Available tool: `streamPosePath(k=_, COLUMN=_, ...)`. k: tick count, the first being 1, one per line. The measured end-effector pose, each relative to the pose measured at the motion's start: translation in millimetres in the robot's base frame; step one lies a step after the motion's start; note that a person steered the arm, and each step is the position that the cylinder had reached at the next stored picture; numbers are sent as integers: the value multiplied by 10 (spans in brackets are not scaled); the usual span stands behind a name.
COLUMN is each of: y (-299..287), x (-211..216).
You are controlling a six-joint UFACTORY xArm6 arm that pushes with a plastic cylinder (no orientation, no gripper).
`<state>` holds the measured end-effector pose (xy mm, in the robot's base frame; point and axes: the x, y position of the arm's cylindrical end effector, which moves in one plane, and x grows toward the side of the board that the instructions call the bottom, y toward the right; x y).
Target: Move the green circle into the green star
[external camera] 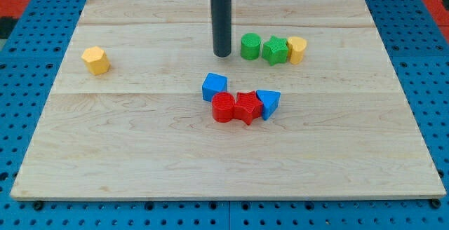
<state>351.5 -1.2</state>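
Observation:
The green circle [250, 46] stands on the wooden board at the view's upper middle right. The green star [276, 50] is just to its right, touching or nearly touching it. A yellow block [297, 49] sits against the star's right side. My tip [222, 53] rests on the board just left of the green circle, with a small gap between them.
A blue cube [215, 87], a red circle [223, 107], a red star [246, 108] and a blue triangle [268, 103] cluster at the board's middle. A yellow hexagon [95, 59] sits at the view's left. The wooden board [140, 153] lies on a blue pegboard.

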Motion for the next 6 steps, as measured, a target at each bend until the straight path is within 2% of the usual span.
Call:
streamPosePath(k=2, y=-29, x=-196)
streamPosePath(k=4, y=761, x=-124)
streamPosePath(k=5, y=951, x=-82)
streamPosePath(k=6, y=400, x=119)
